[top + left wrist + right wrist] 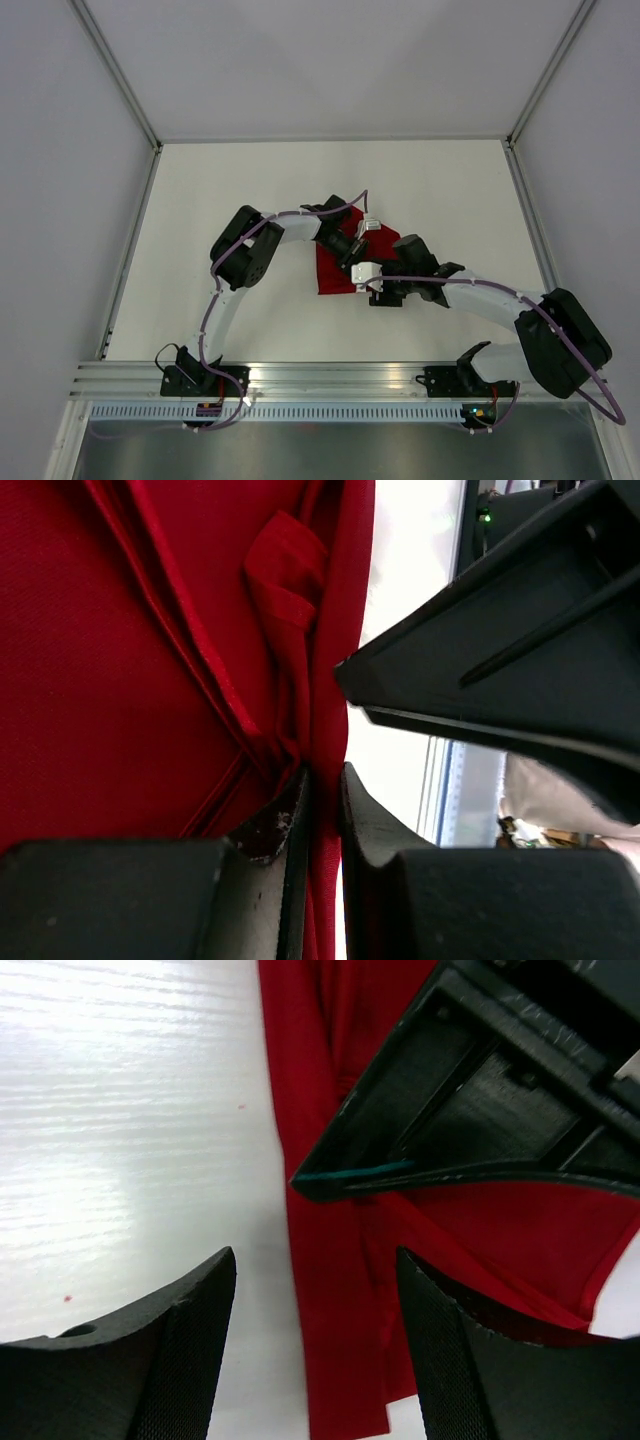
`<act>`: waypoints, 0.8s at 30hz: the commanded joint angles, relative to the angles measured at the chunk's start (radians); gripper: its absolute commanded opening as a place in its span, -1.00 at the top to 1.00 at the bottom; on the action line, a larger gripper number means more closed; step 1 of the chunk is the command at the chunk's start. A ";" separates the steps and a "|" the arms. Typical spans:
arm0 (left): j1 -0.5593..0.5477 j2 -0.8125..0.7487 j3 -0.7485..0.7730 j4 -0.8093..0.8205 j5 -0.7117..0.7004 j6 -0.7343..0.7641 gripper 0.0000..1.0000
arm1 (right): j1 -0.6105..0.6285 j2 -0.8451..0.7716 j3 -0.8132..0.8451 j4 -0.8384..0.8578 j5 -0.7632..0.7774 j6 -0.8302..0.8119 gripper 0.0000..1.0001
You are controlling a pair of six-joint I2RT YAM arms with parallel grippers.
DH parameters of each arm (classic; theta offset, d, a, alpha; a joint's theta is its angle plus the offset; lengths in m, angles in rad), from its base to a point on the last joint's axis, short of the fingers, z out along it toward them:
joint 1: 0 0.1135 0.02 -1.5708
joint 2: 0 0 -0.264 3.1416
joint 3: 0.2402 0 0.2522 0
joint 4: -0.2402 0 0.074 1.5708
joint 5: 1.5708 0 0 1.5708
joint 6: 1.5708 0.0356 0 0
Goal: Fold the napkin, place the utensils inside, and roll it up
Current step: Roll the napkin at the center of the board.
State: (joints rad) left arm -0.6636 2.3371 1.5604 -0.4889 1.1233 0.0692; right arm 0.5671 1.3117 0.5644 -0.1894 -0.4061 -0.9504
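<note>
The red napkin [334, 270] lies crumpled at the middle of the white table, mostly hidden under both arms. My left gripper [358, 250] is over it; in the left wrist view [325, 780] its jaws are shut on a fold of the napkin [150, 680]. My right gripper [375, 290] is just right of the left one. In the right wrist view [315, 1280] its jaws stand open and empty above the napkin's edge [335, 1290], with the left gripper's dark fingers [470, 1110] across the top. No utensils show.
The white table [220, 190] is boxed in by pale walls with metal corner posts. An aluminium rail [330, 380] with the arm bases runs along the near edge.
</note>
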 commanded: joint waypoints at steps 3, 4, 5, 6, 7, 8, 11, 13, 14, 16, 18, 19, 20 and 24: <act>-0.005 0.083 -0.026 -0.068 -0.157 0.001 0.95 | 0.057 0.037 -0.015 0.180 0.124 0.007 -0.42; -0.005 0.082 -0.026 -0.069 -0.157 0.001 0.95 | 0.065 0.046 -0.012 0.180 0.128 0.010 -0.42; -0.005 0.087 -0.025 -0.068 -0.157 0.001 0.95 | 0.076 0.063 -0.012 0.182 0.138 0.012 -0.40; -0.005 0.088 -0.023 -0.068 -0.157 -0.002 0.95 | 0.080 0.072 -0.009 0.182 0.141 0.010 -0.38; -0.005 0.087 -0.023 -0.071 -0.155 0.001 0.95 | 0.083 0.078 -0.008 0.182 0.142 0.009 -0.30; -0.005 0.088 -0.023 -0.071 -0.155 0.003 0.95 | 0.086 0.087 -0.008 0.174 0.141 0.007 -0.25; -0.004 0.088 -0.022 -0.076 -0.152 0.006 0.95 | 0.088 0.099 -0.003 0.136 0.130 -0.007 -0.01; -0.002 0.090 -0.022 -0.080 -0.151 0.012 0.95 | 0.089 0.112 0.014 0.098 0.130 -0.013 0.12; -0.002 0.088 -0.020 -0.080 -0.149 0.012 0.95 | 0.088 0.127 0.022 0.084 0.130 -0.014 0.21; -0.001 0.084 -0.017 -0.085 -0.152 0.015 0.89 | 0.089 0.145 0.041 0.035 0.124 -0.022 0.45; 0.002 0.068 -0.014 -0.086 -0.155 0.015 0.75 | 0.089 0.156 0.064 -0.005 0.112 -0.027 0.51; 0.007 0.062 -0.014 -0.086 -0.161 0.014 0.67 | 0.088 0.162 0.074 -0.030 0.104 -0.031 0.55; 0.009 0.051 -0.011 -0.088 -0.168 0.012 0.60 | 0.089 0.173 0.083 -0.071 0.099 -0.030 0.56; 0.019 -0.022 -0.010 -0.071 -0.233 -0.003 0.20 | 0.070 0.196 0.146 -0.166 0.040 -0.039 0.60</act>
State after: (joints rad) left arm -0.6537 2.3375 1.5635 -0.5518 1.1362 0.0471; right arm 0.6537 1.4719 0.6716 -0.2150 -0.3279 -0.9730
